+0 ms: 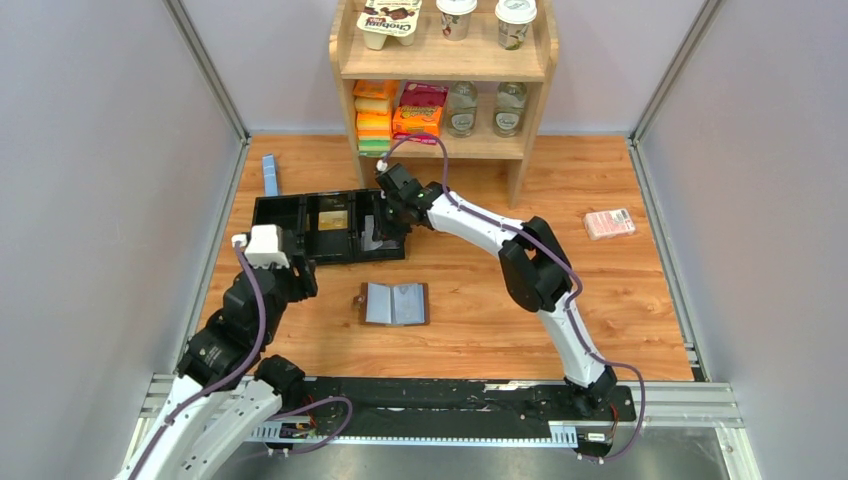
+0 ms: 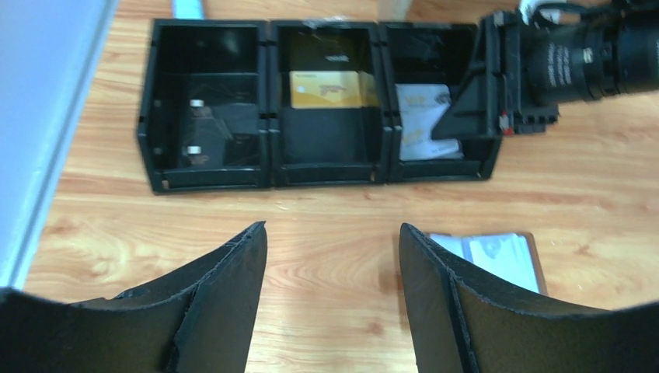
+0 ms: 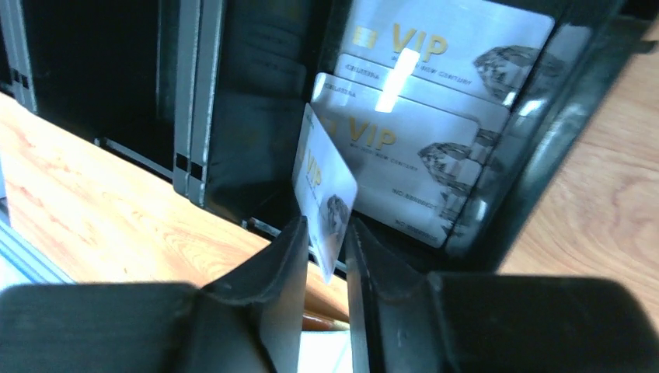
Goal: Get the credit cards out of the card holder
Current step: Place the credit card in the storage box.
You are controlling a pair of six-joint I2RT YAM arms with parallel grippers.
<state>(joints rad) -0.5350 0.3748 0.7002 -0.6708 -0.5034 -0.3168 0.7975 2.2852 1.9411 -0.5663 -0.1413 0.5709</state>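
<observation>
The card holder (image 1: 395, 303) lies open on the wood, grey-blue inside up; its corner shows in the left wrist view (image 2: 497, 252). My right gripper (image 1: 385, 207) hangs over the right compartment of the black tray (image 1: 290, 205). In the right wrist view it (image 3: 326, 233) is letting go of a silvery credit card (image 3: 322, 175), standing on edge. Three more silver VIP cards (image 3: 404, 144) lie in that compartment. A gold card (image 2: 330, 88) lies in the middle compartment. My left gripper (image 2: 332, 233) is open and empty above the wood, left of the holder.
A wooden shelf (image 1: 440, 60) with cups and packets stands at the back. A pink-red packet (image 1: 609, 223) lies at the right. A narrow blue strip (image 1: 270, 173) lies behind the tray. Grey walls close both sides.
</observation>
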